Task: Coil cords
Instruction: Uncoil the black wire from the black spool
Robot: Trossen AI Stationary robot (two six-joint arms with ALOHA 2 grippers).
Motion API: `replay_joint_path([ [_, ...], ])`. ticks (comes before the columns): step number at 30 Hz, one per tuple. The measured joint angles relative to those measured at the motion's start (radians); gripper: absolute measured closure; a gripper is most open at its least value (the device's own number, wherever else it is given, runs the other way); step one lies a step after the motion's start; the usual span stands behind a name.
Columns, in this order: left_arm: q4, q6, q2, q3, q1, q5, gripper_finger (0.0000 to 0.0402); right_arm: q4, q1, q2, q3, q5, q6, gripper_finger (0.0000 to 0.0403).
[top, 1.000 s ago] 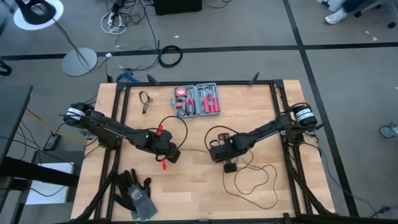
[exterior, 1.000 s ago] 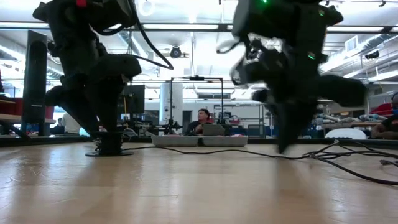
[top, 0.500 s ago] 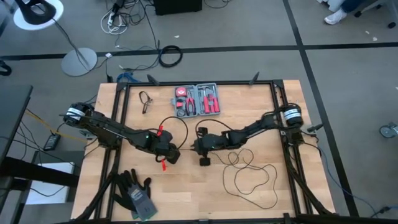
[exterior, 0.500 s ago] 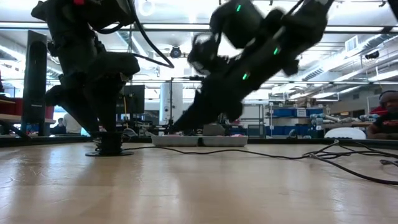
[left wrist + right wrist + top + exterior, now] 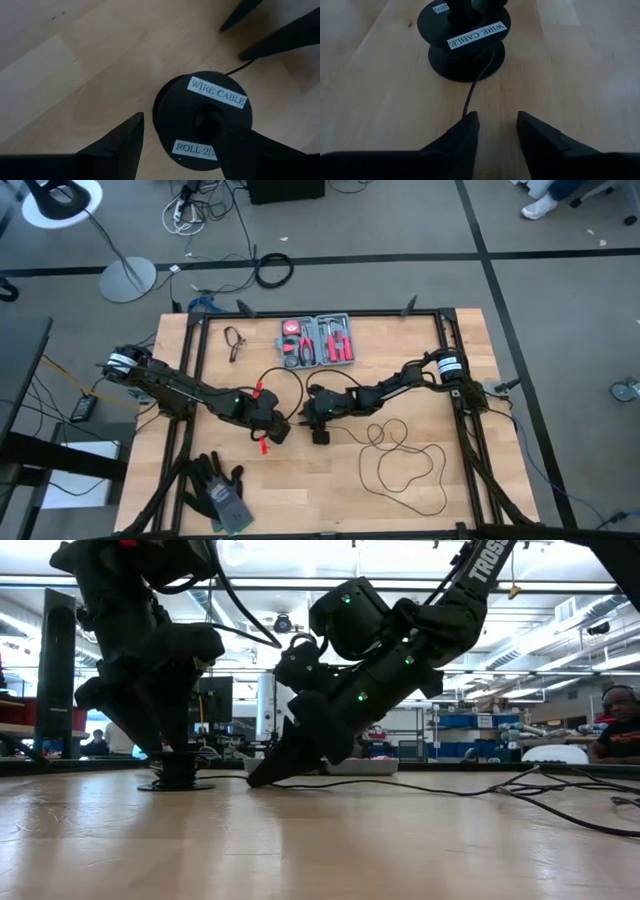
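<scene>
The black spool [image 5: 466, 45] labelled "WIRE CABLE" lies flat at the table's [image 5: 470, 480] middle, its wire [image 5: 405, 470] trailing rightward into loose loops. The right gripper [image 5: 312, 412] has swung left from those loops to beside the spool, fingers now spread. The left gripper [image 5: 277, 425] straddles the spool's rim, fingers spread.

A grey floor [image 5: 560, 330] crossed by dark seam lines surrounds the wooden counter [image 5: 300, 500]. At ten o'clock stands a lamp with a round base [image 5: 127, 279]; at twelve, loose cables [image 5: 272, 270] lie coiled. Across the room, ceiling strip lights [image 5: 560, 580] glow above shelving [image 5: 470, 735] and a seated person [image 5: 620, 730].
</scene>
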Motion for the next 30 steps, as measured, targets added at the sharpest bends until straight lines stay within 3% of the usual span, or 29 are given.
replay_joint_path([
  [5, 0.007, 0.000, 0.000, 0.000, 0.000, -0.002, 0.0178, -0.012, 0.000, -0.001, 0.001, -0.006, -0.006, 0.0294],
  [11, 0.007, 0.000, 0.000, 0.000, 0.000, -0.001, 0.0178, -0.131, 0.002, -0.018, 0.008, -0.006, -0.007, 0.0391],
  [17, 0.007, 0.000, 0.000, 0.000, 0.000, 0.000, 0.0178, -0.432, 0.012, -0.118, 0.006, 0.008, 0.001, 0.0400],
  [21, 0.007, 0.000, 0.000, 0.000, 0.000, 0.000, 0.0178, -0.531, 0.011, -0.194, -0.008, 0.059, 0.041, 0.0396],
  [26, 0.030, 0.000, 0.000, 0.000, 0.000, 0.001, 0.0178, -0.291, -0.008, -0.228, -0.002, 0.039, 0.039, 0.0393],
  [30, 0.046, 0.000, 0.000, 0.000, 0.000, 0.001, 0.0178, -0.126, -0.013, -0.147, -0.005, -0.047, 0.006, 0.0369],
])
